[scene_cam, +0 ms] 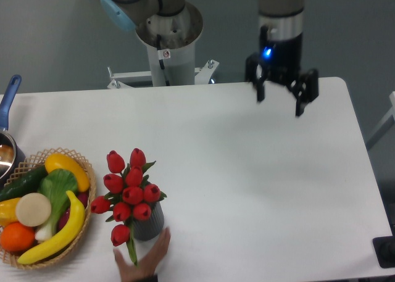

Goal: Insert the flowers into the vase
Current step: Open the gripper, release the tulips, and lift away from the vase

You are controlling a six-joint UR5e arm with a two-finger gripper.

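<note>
The gripper (pixel 282 97) hangs above the far right part of the worktop (pixel 259 183), its fingers (pixel 300 95) spread wide and pointing down, with nothing between them and nothing touching them. A blue light glows on the wrist just above.

Well apart from it, near the front left edge, the flowers (pixel 126 192) stand in the vase (pixel 148 223): red tulip heads bunch above the dark ribbed cylinder and spill over its left side, with one bloom and a green leaf drooping down past the rim toward the worktop. The stems themselves are hidden by the blooms, so how deep they sit cannot be told. A human hand (pixel 147 261) reaches in from the bottom edge, fingertips at or just beside the base of the vase; whether it actually touches is unclear.

To the left sits a wicker basket (pixel 83 232) holding a banana, an orange, a cucumber and other produce, and at the far left edge a metal pot with a blue handle (pixel 10 94) is partly in view.

Judging by how things lie, the insertion looks done and the arm is clear of the work. The next move likely calls for nothing beyond keeping the arm away while the hand is near the vase.
</note>
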